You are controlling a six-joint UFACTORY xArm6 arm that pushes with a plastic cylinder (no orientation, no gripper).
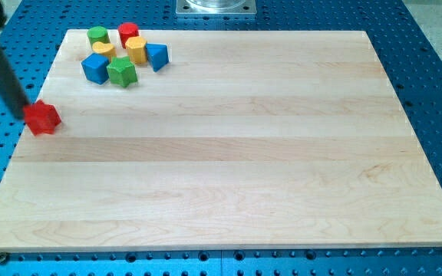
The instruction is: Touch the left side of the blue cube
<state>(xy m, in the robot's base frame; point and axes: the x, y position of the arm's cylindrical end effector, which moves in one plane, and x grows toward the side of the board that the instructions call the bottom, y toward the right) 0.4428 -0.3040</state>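
The blue cube (pixel 94 67) sits at the view's top left in a cluster of blocks. My rod comes down from the view's top left corner, and my tip (pixel 24 116) rests against the left side of a red block (pixel 43 118) near the board's left edge. My tip is well below and to the left of the blue cube, apart from it. The cube's left side is bare.
Around the blue cube lie a green star-shaped block (pixel 121 72), a yellow heart-shaped block, a green cylinder (pixel 97 35), a red cylinder (pixel 129 34), a yellow hexagonal block (pixel 136 50) and a blue triangular block (pixel 156 56). The wooden board (pixel 229 153) lies on a blue perforated table.
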